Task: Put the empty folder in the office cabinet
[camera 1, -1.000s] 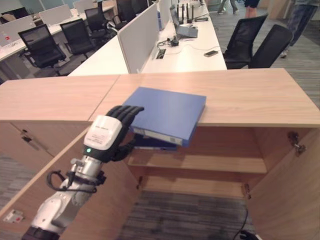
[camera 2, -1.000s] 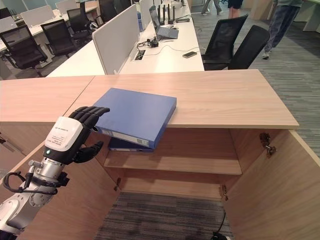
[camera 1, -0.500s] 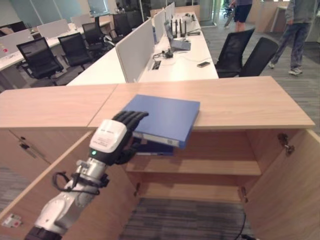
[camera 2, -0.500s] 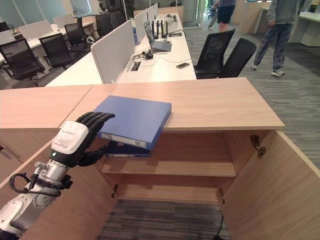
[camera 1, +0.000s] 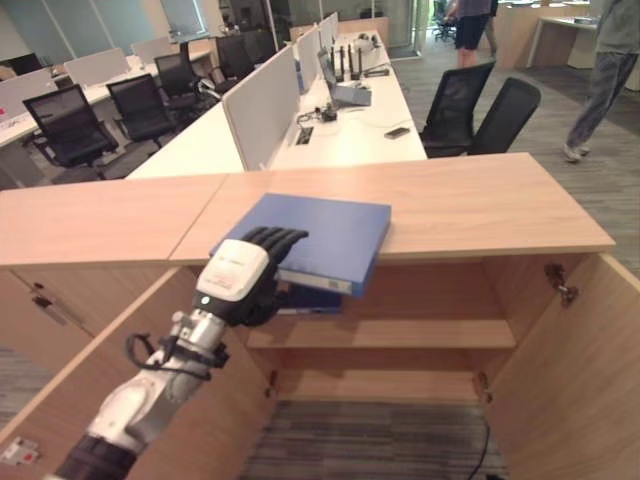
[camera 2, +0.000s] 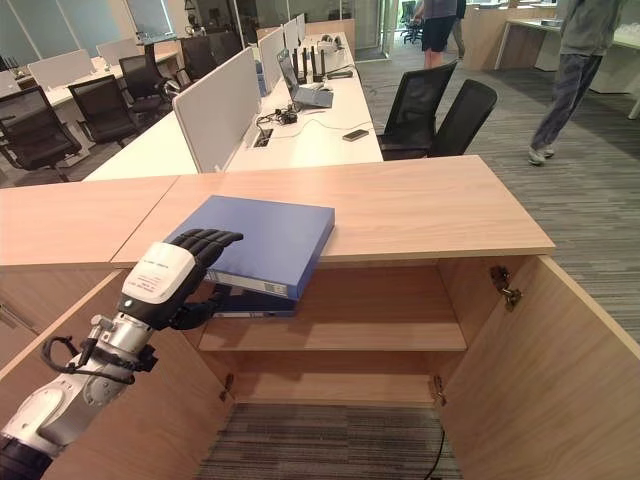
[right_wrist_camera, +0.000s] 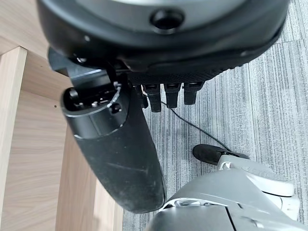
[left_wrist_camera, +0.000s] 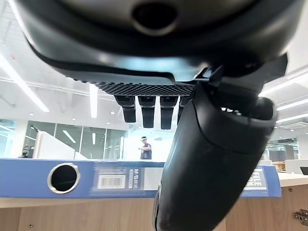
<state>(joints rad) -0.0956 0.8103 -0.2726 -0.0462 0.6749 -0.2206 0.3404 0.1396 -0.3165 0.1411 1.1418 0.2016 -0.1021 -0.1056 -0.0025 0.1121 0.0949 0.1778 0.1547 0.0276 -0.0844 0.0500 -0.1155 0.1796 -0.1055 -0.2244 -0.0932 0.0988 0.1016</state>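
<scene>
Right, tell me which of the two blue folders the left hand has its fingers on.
The upper blue folder, lying on the wooden cabinet top and overhanging its front edge. The left hand is open at its near corner; the second blue folder lies below, inside the cabinet.

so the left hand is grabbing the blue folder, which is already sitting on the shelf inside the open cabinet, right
Not quite. The blue folder is not on the shelf; it lies on the cabinet top, its corner jutting over the front edge, as the left eye view shows. Nor is the left hand gripping it yet: it has fingers over the folder's near edge and thumb beneath, and the cabinet is open.
</scene>
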